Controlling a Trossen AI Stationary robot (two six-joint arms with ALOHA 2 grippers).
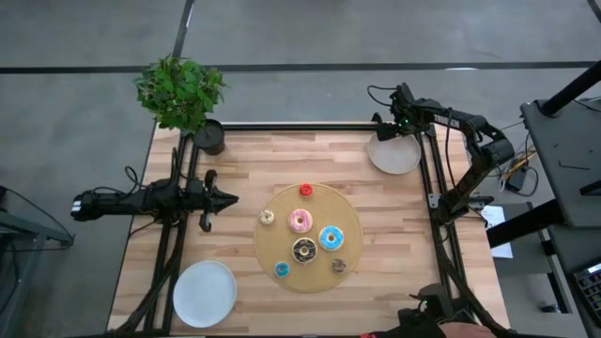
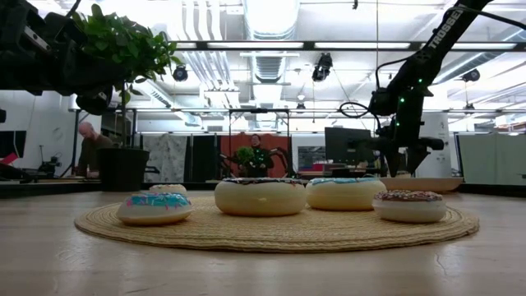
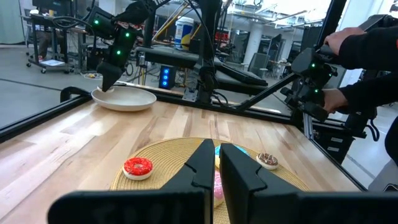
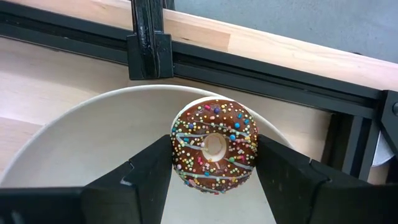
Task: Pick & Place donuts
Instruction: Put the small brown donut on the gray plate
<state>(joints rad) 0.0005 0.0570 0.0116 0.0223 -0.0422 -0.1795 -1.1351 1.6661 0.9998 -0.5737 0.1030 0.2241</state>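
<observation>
**A:** What does the high view show?

**B:** A wooden surface (image 1: 282,160) with a round woven mat (image 1: 272,258) in the middle. Seven donuts lie on it: a red one (image 1: 305,191), a cream one (image 1: 268,218), a pink one (image 1: 300,222), a light blue one (image 1: 330,238), a dark chocolate one (image 1: 303,251), a small blue one (image 1: 282,270) and a small brown one (image 1: 339,267). The left tool (image 1: 228,198) sits left of the mat, its fingers pressed together, holding nothing. The right tool (image 1: 383,129) is over a white plate (image 1: 399,158) at the far right corner. A second white plate (image 1: 204,293) lies near left, and a potted plant (image 1: 183,99) stands at the far left.

**A:** And the low view?

**B:** Donuts in a row on the mat (image 2: 279,233). Behind, the right arm reaches down to the far plate (image 2: 423,184). People show in the room beyond.

**A:** The left wrist view?

**B:** The closed fingers (image 3: 242,177) point across the mat at the pink and light blue donuts. A person's hands (image 3: 339,99) work a control arm at the side.

**A:** The right wrist view?

**B:** The right tool (image 4: 213,163) grips a chocolate donut with sprinkles (image 4: 214,145) between its fingers, just above the plate (image 4: 93,137).
</observation>
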